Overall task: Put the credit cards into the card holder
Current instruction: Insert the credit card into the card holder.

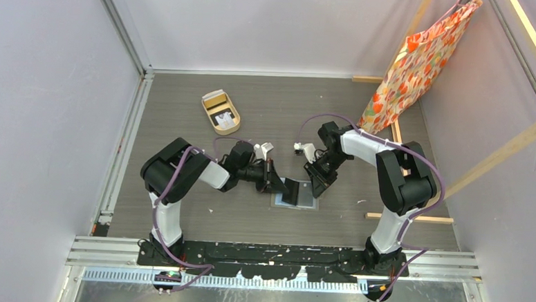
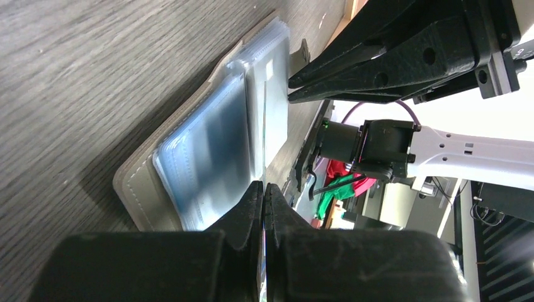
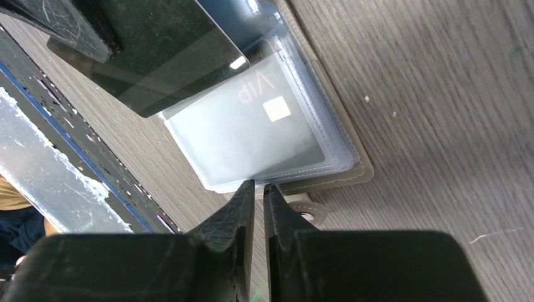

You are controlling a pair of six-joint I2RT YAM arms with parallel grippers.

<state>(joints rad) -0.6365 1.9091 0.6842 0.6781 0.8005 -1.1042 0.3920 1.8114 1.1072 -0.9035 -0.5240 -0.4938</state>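
From above, the card holder (image 1: 308,200) lies open on the table (image 1: 268,102), near the middle and a bit toward the near edge, between the two arms. The left gripper (image 1: 279,184) holds a black card (image 1: 293,191) right over the card holder's left side, and the right gripper (image 1: 317,184) reaches down to its right side. A tan tray (image 1: 220,111) sits well apart, toward the far edge and left of the middle. In the left wrist view, the left jaws are closed tight on the black card, which shows only as a thin line because it is seen from the edge. It stands up over the clear sleeves (image 2: 208,148), and the right gripper's tips sit just at the right edge of the sleeves. In the right wrist view, the right jaws are almost closed, with only a thin gap. Their tips are at the edge of the sleeve stack, but nobody could tell from here if they pinch a sleeve. A pale card with a chip (image 3: 252,129) is already inside one sleeve. The black card is tilted over the far corner and does not look pushed in yet. So the step in hand seems to be sliding the black card in. The next move likely needs its edge lined up with an empty sleeve's mouth, then a flat, gentle push while the sleeves are kept steady.
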